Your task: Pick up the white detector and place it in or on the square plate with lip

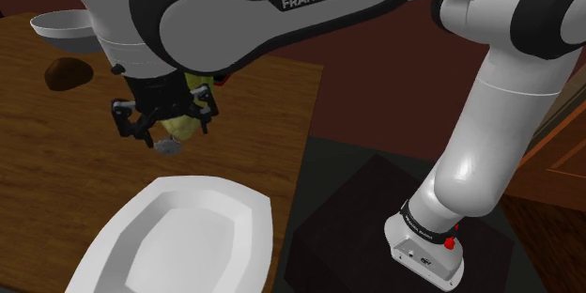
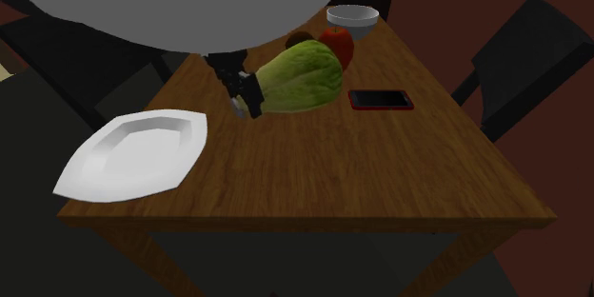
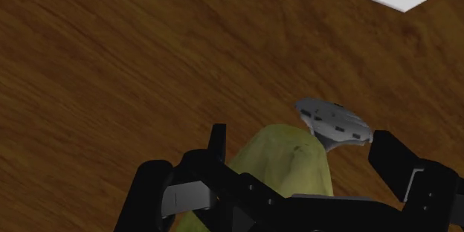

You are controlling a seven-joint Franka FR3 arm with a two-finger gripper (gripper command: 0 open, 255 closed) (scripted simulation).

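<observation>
Shoulder view: "FRANKA EMIKA" is written on the arm (image 1: 282, 21); the pincer (image 1: 165, 130) is spread wide over the detector (image 1: 169, 146).

Item: one white arm (image 1: 507, 103), dark joints. Rises at the shoulder view's right, bends over, and reaches to that view's left. Item: one black claw (image 1: 172, 133), pointing down, fingers (image 3: 216, 145) spread wide apart, clasping nothing.

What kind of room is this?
Probably a dining room in a house. A brown wooden table holds a white square plate with a raised rim, a grey bowl and a green head of lettuce, and a dark chair stands beside it.
</observation>
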